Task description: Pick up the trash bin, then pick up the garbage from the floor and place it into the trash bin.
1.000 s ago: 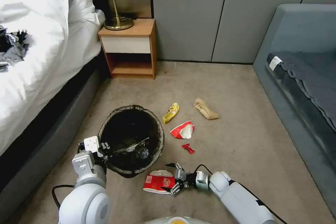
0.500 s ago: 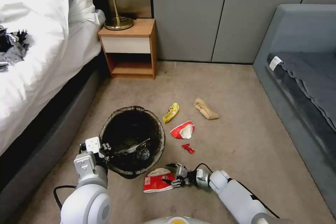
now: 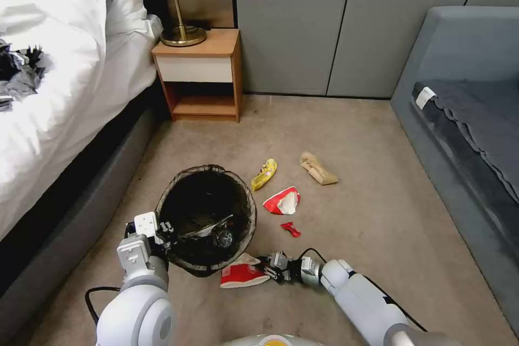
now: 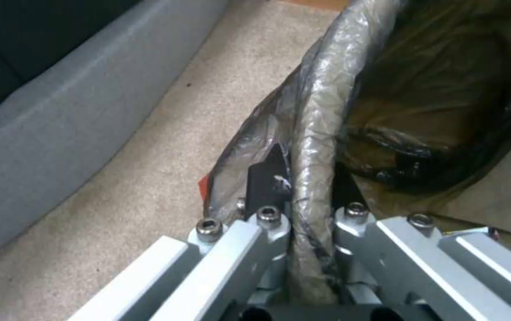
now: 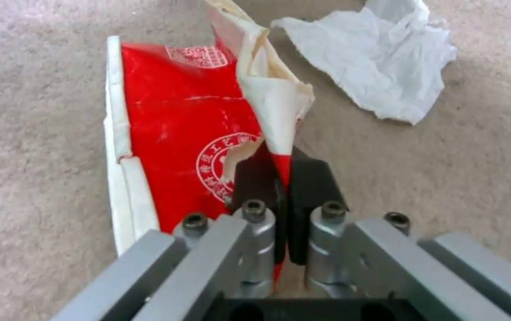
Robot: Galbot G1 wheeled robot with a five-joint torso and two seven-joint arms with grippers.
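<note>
Down on the carpet beside the bed, the left hand [image 3: 165, 231] clamps the trash bin [image 3: 206, 216] by its bagged rim, while the right hand [image 3: 268, 272] pinches a crushed red-and-white cup [image 3: 242, 274] just beside the bin.

Beige carpet [image 3: 346, 135] covers the floor I'm looking down on, with faint scuffs. At my 12 o'clock, grey panelled wall [image 3: 324, 21] with vertical seams. At 11 o'clock, a wooden nightstand [image 3: 199, 73] with white drawer and open shelf stands against it, with a brass lamp base [image 3: 183, 32] on top. From 9 to 10 o'clock, a bed [image 3: 59, 65] with white duvet on a dark grey frame. At 2 to 3 o'clock, a grey-blue sofa [image 3: 465, 97]. Light is even and soft.
</note>
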